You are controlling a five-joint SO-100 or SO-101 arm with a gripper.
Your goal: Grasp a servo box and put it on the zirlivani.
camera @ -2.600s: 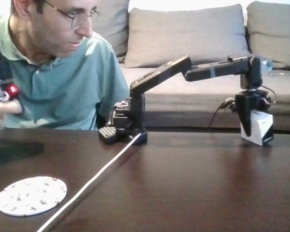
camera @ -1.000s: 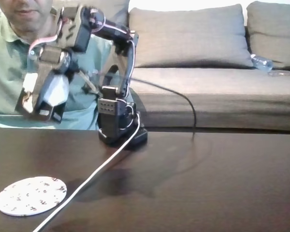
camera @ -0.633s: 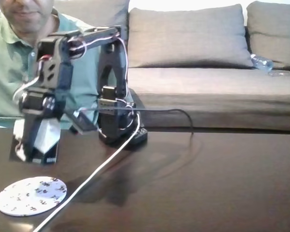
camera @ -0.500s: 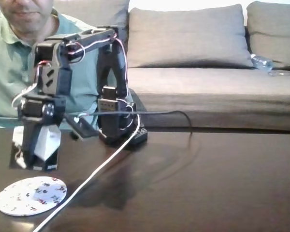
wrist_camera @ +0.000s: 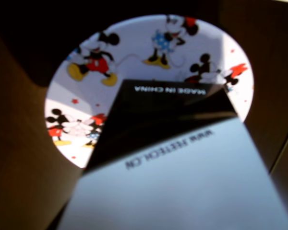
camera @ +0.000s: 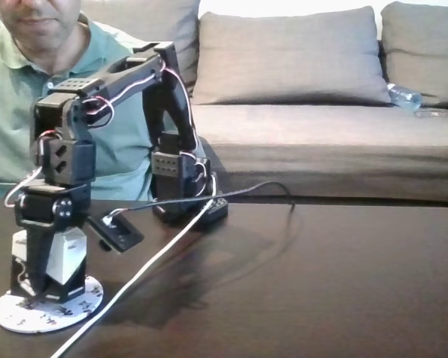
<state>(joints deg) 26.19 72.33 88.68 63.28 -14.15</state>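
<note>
The servo box [camera: 66, 256], white with a black lower band, is held upright at the table's front left, and my gripper [camera: 39, 287] is shut on it from above. Its bottom sits at the surface of the zirlivani [camera: 81, 305], a round white disc with small cartoon figures; I cannot tell whether it rests there or hovers just above. In the wrist view the servo box [wrist_camera: 182, 182] covers the lower half, its black band over the middle of the zirlivani [wrist_camera: 134, 45].
A person in a green polo shirt [camera: 123, 112] sits behind the table at left. A white cable [camera: 145, 265] runs diagonally from the arm's base [camera: 181, 201] to the front edge. A grey sofa [camera: 321, 112] stands behind the dark table [camera: 321, 283].
The arm carried the box from the table's right side across to the left, then lowered it from chest height down onto the disc.
</note>
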